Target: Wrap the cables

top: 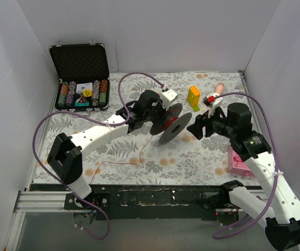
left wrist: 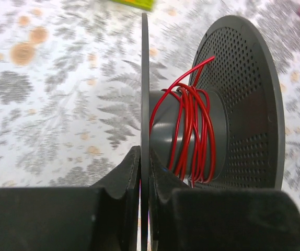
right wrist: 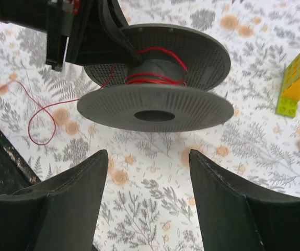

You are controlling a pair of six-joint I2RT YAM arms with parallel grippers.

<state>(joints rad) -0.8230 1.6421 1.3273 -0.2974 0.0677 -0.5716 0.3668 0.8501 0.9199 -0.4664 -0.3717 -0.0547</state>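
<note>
A dark grey spool (top: 170, 124) hangs above the table middle, held on its side. Thin red cable (left wrist: 192, 130) is wound in several turns round its core. My left gripper (left wrist: 145, 172) is shut on the spool's flange (left wrist: 145, 78), one finger on each face. The loose cable tail (top: 119, 163) runs down from the spool and lies across the floral cloth toward the front left; it also shows in the right wrist view (right wrist: 40, 117). My right gripper (right wrist: 149, 167) is open and empty, facing the spool's other flange (right wrist: 155, 107) from a short distance.
An open case of poker chips (top: 82, 83) stands at the back left. A yellow and green block (top: 194, 98) and a small pink thing (top: 216, 91) lie at the back right. A pink object (top: 240, 162) sits at the front right under my right arm.
</note>
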